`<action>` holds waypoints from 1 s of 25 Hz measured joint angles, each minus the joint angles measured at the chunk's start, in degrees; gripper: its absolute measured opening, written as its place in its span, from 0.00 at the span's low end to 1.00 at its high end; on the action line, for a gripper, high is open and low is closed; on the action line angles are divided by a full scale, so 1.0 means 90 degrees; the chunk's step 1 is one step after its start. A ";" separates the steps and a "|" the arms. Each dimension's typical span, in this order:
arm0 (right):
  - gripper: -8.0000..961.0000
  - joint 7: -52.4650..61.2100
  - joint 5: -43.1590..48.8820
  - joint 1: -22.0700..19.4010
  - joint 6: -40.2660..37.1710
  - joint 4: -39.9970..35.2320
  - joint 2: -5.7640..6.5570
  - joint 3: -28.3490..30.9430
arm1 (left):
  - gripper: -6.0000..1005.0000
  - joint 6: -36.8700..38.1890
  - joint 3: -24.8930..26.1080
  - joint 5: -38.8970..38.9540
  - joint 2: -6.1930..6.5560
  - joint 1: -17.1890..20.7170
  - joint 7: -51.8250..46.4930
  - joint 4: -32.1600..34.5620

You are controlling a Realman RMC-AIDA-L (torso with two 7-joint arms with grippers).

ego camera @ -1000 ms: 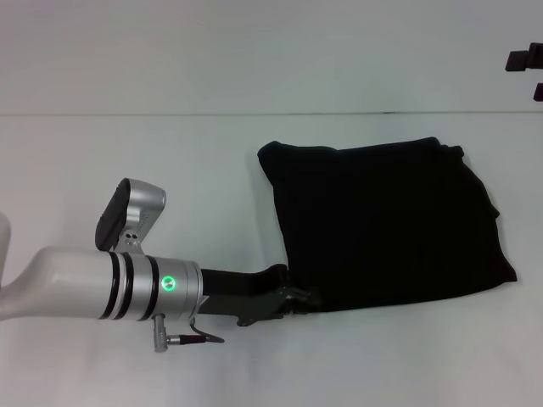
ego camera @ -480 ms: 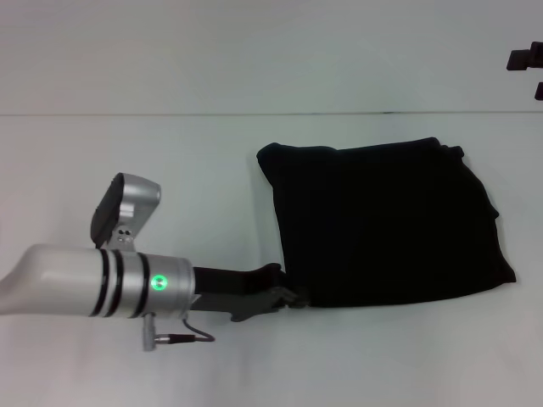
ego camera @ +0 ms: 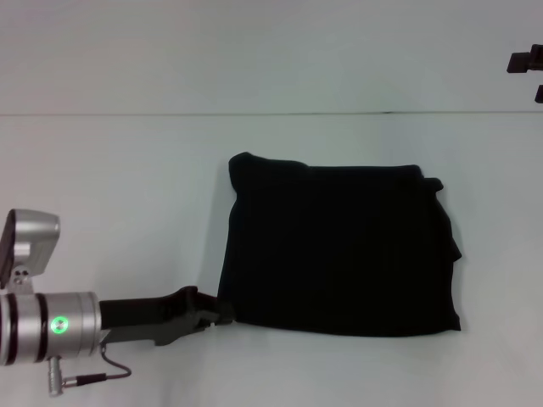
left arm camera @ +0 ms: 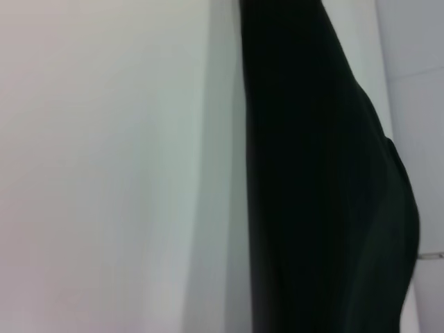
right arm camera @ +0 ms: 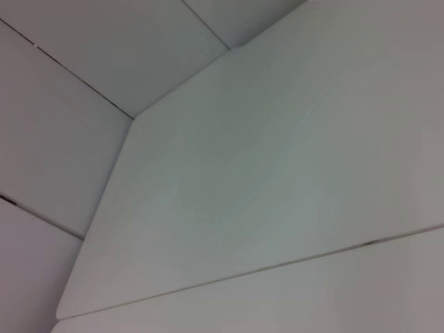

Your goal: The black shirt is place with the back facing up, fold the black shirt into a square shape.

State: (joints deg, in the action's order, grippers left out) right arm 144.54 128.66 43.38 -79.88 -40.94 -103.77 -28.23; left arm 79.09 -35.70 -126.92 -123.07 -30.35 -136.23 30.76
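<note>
Left hand (ego camera: pixel 222 309) at black shirt (ego camera: pixel 339 250) corner

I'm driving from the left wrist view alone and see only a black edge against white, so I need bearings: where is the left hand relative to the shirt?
Observer: The left hand is at the near left corner of the black shirt, touching it and apparently pinching that corner.
Operator: What shape is the cloth in?
Observer: It is a roughly square folded block lying flat on the white table. No lettering shows.
Operator: Is the right arm in the way?
Observer: No arm is over the shirt on that side, and the right wrist view shows only plain white panels.
</note>
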 joint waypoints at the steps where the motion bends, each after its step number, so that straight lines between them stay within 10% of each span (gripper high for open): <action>1: 0.98 0.0001 0.0000 0.0006 0.0003 0.0005 0.0002 0.0000 | 0.07 0.0117 0.0042 -0.0006 0.0006 0.0052 0.0055 0.0036; 9: 0.98 0.0002 -0.0007 0.0049 0.0009 0.0005 -0.0014 -0.0007 | 0.10 0.0496 0.0055 -0.0075 0.0051 0.0023 0.0240 0.0015; 19: 0.98 -0.0384 -0.0121 -0.0022 -0.0101 -0.0035 0.0012 0.0001 | 0.13 0.1316 0.0231 -0.1077 0.0469 -0.0279 -0.0184 0.0599; 25: 0.98 -0.2296 -0.0731 -0.0372 -0.0644 -0.0207 -0.0192 0.0182 | 0.27 0.2263 0.0966 -0.0635 0.0676 -0.0262 0.1651 0.1323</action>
State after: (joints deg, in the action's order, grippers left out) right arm 123.88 122.08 40.04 -85.68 -42.80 -105.50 -26.60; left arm 99.46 -27.00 -132.64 -116.98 -32.71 -121.37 42.67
